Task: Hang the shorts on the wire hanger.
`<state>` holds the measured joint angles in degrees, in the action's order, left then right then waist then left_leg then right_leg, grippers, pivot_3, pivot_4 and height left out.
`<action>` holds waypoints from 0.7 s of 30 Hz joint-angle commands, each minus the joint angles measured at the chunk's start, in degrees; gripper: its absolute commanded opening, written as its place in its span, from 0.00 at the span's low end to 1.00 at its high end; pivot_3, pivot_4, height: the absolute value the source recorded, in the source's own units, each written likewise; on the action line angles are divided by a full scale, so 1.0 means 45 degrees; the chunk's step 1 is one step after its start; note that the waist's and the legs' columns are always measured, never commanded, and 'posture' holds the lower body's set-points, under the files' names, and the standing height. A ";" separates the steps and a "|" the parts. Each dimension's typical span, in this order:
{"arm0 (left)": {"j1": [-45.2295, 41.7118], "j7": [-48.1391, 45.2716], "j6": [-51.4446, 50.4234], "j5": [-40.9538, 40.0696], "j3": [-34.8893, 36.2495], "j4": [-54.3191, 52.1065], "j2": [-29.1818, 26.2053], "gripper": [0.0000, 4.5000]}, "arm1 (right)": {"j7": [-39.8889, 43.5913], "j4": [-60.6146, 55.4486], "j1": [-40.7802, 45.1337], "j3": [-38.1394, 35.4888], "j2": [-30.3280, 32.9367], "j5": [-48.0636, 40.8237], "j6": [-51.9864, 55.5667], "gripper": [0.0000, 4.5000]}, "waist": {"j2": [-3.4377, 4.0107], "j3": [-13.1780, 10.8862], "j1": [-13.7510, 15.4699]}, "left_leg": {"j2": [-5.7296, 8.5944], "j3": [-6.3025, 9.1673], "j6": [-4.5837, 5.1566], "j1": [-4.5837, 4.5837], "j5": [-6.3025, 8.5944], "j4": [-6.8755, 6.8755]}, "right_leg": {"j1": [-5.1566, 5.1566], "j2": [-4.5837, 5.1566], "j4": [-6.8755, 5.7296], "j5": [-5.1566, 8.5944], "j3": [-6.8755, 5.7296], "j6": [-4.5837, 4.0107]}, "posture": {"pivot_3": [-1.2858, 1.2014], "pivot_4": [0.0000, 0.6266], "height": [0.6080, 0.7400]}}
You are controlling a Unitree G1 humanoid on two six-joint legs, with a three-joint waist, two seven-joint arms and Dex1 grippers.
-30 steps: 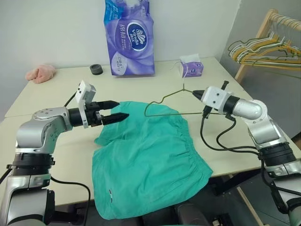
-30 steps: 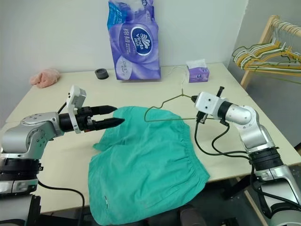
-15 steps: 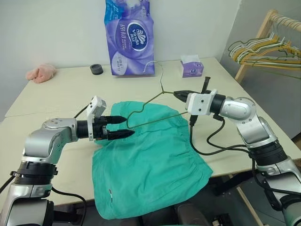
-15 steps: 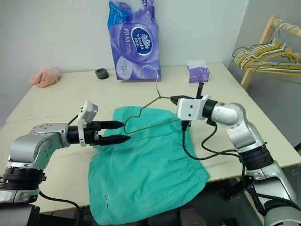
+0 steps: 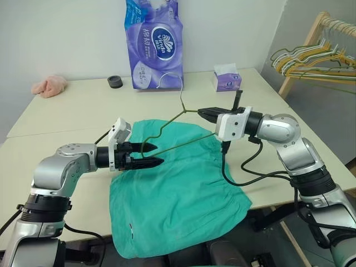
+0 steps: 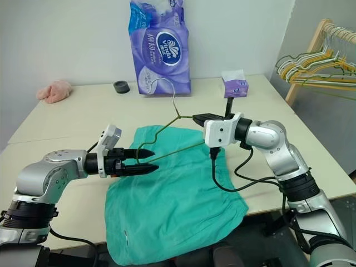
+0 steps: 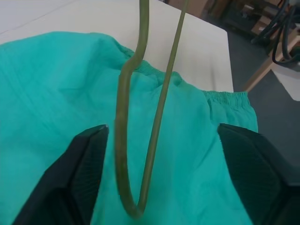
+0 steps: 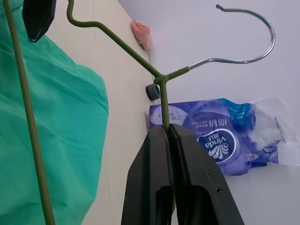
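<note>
The left pincer [image 5: 157, 155] hovered low over the far-left part of the teal shorts [image 5: 178, 189], its fingers [image 7: 84, 159] apart, with the hanger's bent corner between them but untouched. The shorts lay spread flat on the worktop [image 5: 72, 111], draping over its near edge. The wire hanger [image 5: 175, 119] was raised above them, hook up, its shoulder clamped in the right pincer [image 5: 201, 112].

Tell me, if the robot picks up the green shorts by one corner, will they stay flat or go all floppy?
Probably floppy: the shorts lie wrinkled, and one edge droops over the table front. They look light, like thin cloth. Their gathered waistband would likely bunch up when pinched.
</note>
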<state>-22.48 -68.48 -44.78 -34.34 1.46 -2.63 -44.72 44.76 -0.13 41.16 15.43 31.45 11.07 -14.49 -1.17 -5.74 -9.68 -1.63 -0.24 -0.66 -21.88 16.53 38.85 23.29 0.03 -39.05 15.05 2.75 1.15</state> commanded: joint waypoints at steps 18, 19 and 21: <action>0.0541 0.0158 -0.0054 -0.0149 -0.0122 -0.1208 -0.0013 0.00 | 0.0452 -0.0735 -0.0130 0.0044 0.0171 -0.0232 -0.0571 0.11 | -0.0001 0.0001 0.0017 | 0.0006 0.0012 -0.0001 -0.0001 -0.0001 0.0001 | -0.0005 0.0005 0.0001 0.0000 -0.0005 0.0000 | 0.45 0.09 1.00; 0.0555 0.0215 0.0001 -0.0071 -0.0153 -0.1184 -0.0022 0.00 | 0.0580 -0.0737 -0.0178 0.0058 0.0318 -0.0212 -0.0691 0.17 | -0.0001 0.0000 0.0021 | 0.0007 0.0011 -0.0001 -0.0001 0.0000 0.0001 | -0.0006 0.0005 0.0001 0.0000 -0.0006 0.0000 | 0.45 0.09 1.00; 0.0583 0.0287 0.0102 0.0038 -0.0204 -0.1151 -0.0051 0.00 | 0.0950 -0.0812 -0.0270 0.0108 0.0619 -0.0263 -0.0697 0.30 | -0.0002 0.0001 0.0029 | 0.0008 0.0014 -0.0001 -0.0001 0.0000 0.0001 | -0.0008 0.0006 0.0002 0.0000 -0.0006 0.0000 | 0.45 0.09 1.00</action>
<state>-19.64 -67.60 -45.59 -34.45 0.18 -6.26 -44.77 47.63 -1.76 39.60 16.23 33.08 10.26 -16.84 -1.18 -5.73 -9.55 -1.59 -0.18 -0.67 -21.88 16.53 38.85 23.24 0.06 -39.04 15.05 2.72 1.15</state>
